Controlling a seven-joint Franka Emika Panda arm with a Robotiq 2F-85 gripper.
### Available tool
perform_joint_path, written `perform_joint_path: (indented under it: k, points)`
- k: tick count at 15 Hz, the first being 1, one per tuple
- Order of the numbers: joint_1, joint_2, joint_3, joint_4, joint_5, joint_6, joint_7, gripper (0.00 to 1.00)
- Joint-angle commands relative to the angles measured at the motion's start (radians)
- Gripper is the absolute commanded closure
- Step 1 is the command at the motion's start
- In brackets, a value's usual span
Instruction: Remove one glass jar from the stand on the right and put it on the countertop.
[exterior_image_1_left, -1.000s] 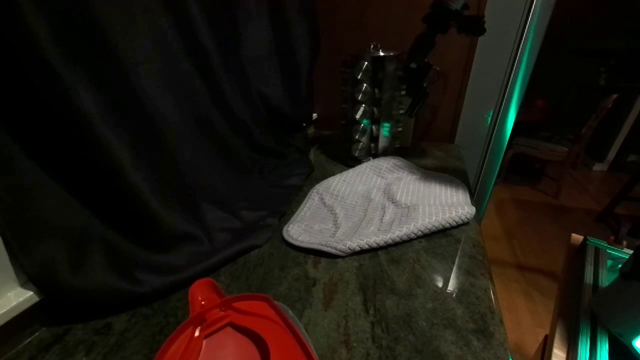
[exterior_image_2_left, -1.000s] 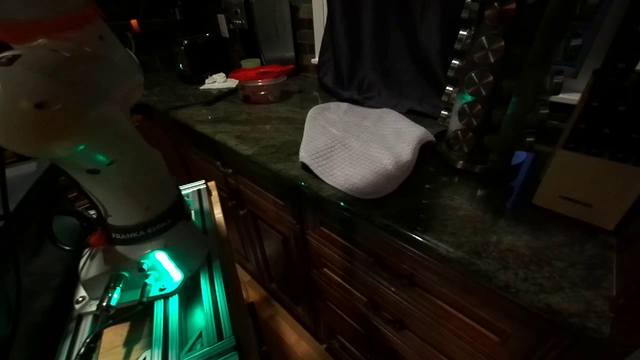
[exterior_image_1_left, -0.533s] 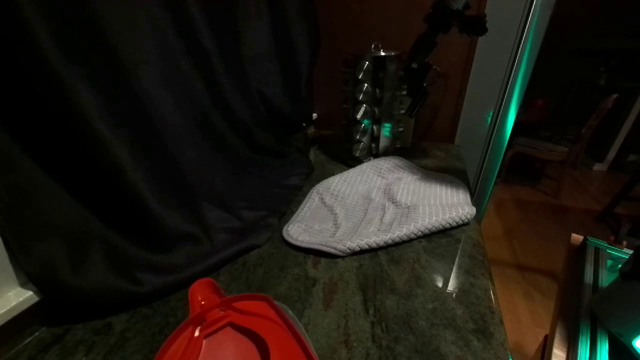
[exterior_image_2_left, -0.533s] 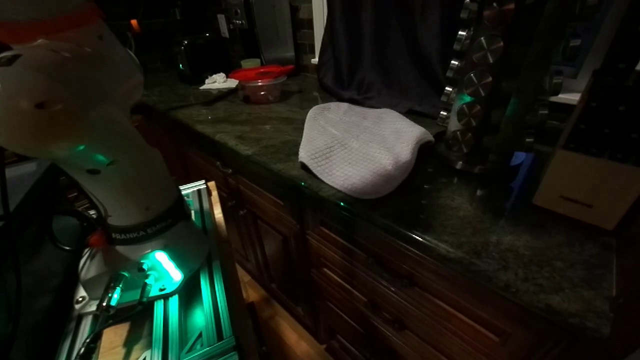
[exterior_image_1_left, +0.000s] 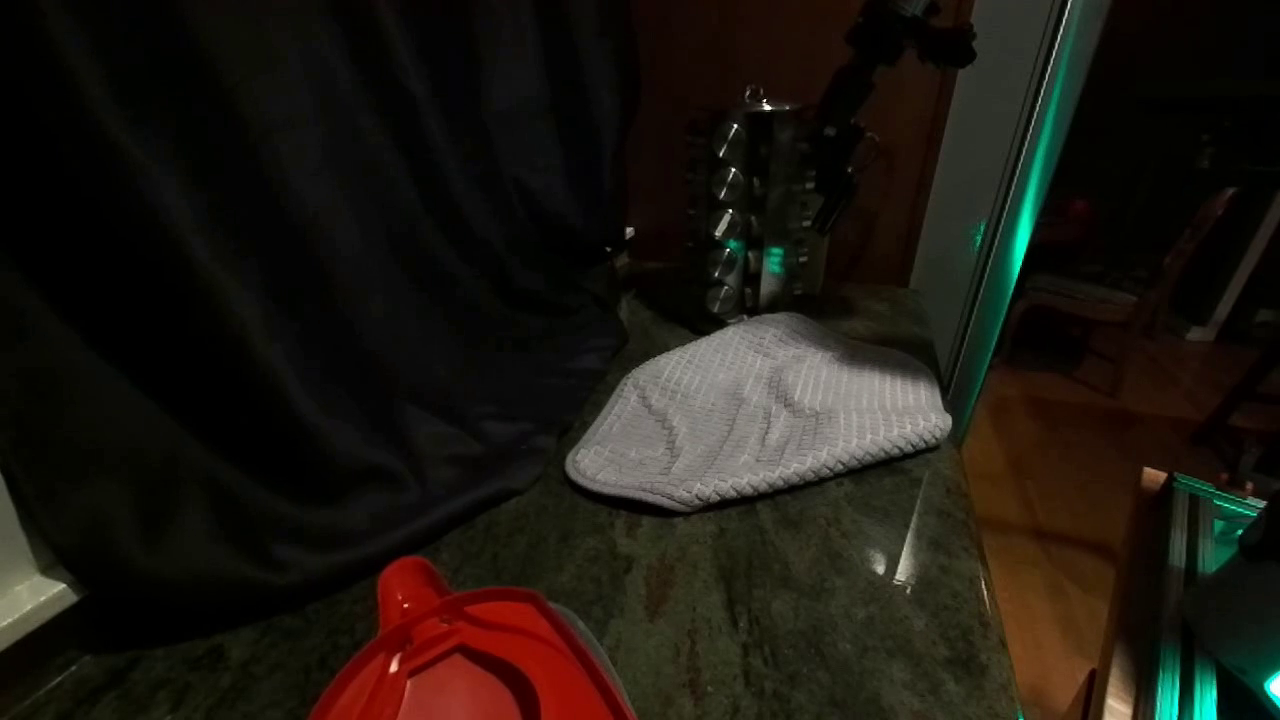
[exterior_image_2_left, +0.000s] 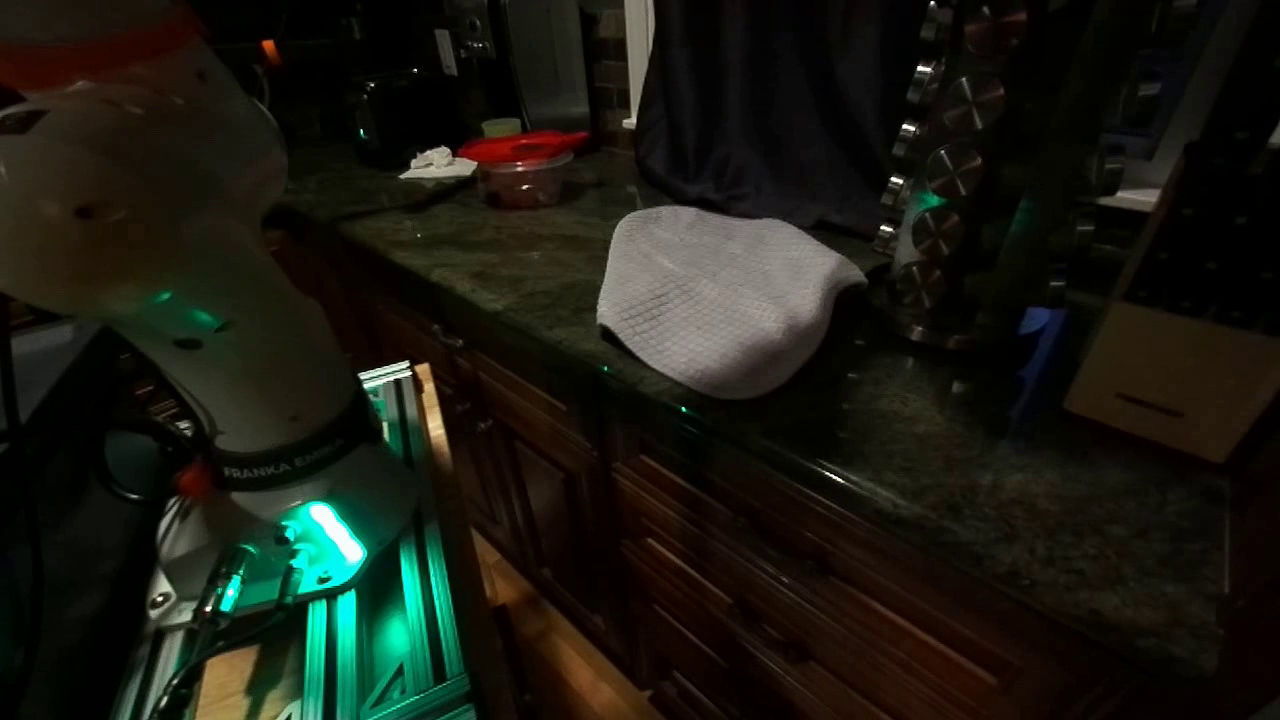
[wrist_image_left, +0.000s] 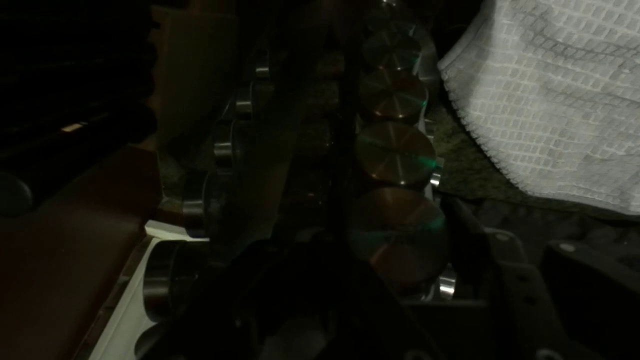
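Observation:
The stand (exterior_image_1_left: 762, 200) is a dark, upright rack with columns of shiny round jar lids at the back of the countertop (exterior_image_1_left: 780, 600). It also shows at the right in an exterior view (exterior_image_2_left: 945, 200). In an exterior view my gripper (exterior_image_1_left: 832, 208) is at the stand's right side, pointing down. In the dark wrist view, the fingers of my gripper (wrist_image_left: 387, 225) flank the round metal lid of one glass jar (wrist_image_left: 400, 230), the nearest in its column. The fingers appear closed against it, though the contact points are too dark to see clearly. The jar is in the stand.
A pale grey cloth (exterior_image_1_left: 760, 420) lies humped in front of the stand. A red-lidded container (exterior_image_2_left: 520, 170) is farther along the counter. A wooden knife block (exterior_image_2_left: 1170, 375) stands close beside the stand. A dark curtain (exterior_image_1_left: 330, 300) hangs behind the counter.
The stand has shifted very slightly toward the counter's front edge, along with a tiny drift of my gripper in the same direction. The cloth and containers look almost unchanged.

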Motion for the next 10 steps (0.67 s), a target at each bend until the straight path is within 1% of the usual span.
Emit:
perform_joint_path:
  k: [1, 8, 10]
  points:
    - [0.007, -0.066, -0.001, 0.012, -0.076, -0.021, 0.067, 0.76]
    - [0.025, -0.081, -0.007, 0.021, -0.04, -0.035, 0.08, 0.76]
    - [0.026, -0.078, -0.006, 0.023, -0.05, -0.038, 0.087, 0.76]
